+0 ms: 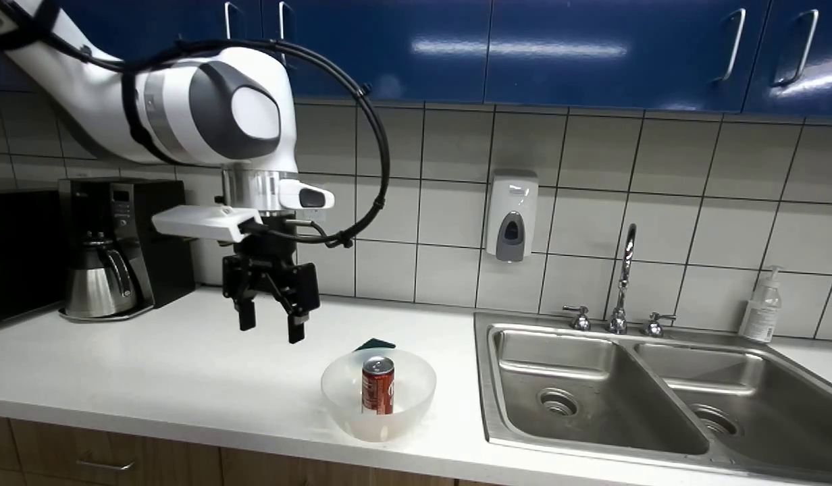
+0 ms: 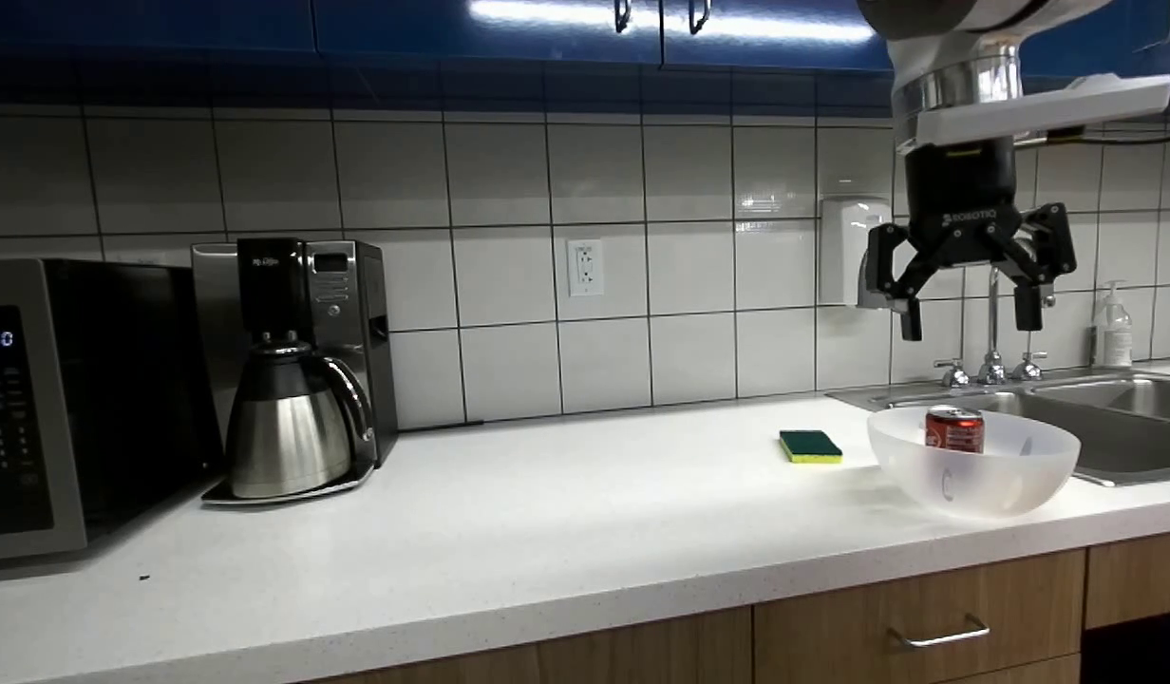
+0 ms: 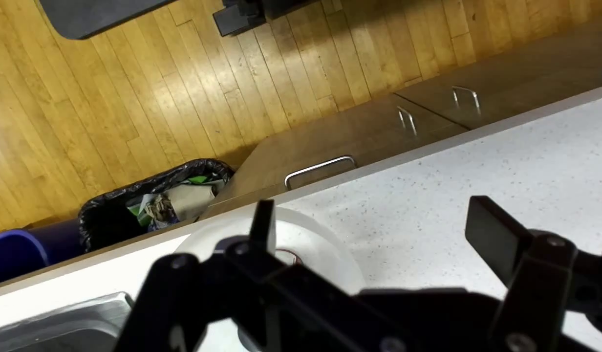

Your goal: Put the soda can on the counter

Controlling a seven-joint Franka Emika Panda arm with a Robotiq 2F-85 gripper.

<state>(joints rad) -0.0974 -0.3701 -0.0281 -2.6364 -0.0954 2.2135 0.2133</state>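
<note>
Nearest: wooden drawers (image 2: 860, 594) under the front edge of the white desk (image 2: 547, 532). On the desk, near that edge, sits a cloudy round bowl (image 2: 1003, 484). The red can (image 1: 377, 388) stands upright inside the bowl, silvery top facing up. Label lettering too small to read. Fingers (image 1: 296, 329) apart, a wide gap between the tips, pointing down; higher than the bowl rim and well apart from the can in both exterior views. Wrist view: one finger covers part of the bowl, and only a scrap of the can shows beside it. White arm (image 1: 176, 101) carries the fingers, black cable (image 1: 383, 152) looped alongside.

Next back: green-and-yellow sponge (image 2: 810, 446), flat on the desk, near the bowl. On the bowl's other side, steel double sink (image 1: 491, 378), both basins visible; tap (image 1: 622, 290) at its back rim, pump bottle (image 1: 762, 312) near its back corner.

Further in: coffee maker (image 2: 330, 309) with a steel pot (image 2: 286, 437) seated in it, next to a dark microwave (image 2: 120, 380), its display lit. Blue cupboards (image 1: 591, 74) overhead, glossy with reflected light. Farthest: tiled wall (image 1: 450, 209), bearing a white soap dispenser (image 1: 512, 202) and an outlet (image 2: 586, 268).
</note>
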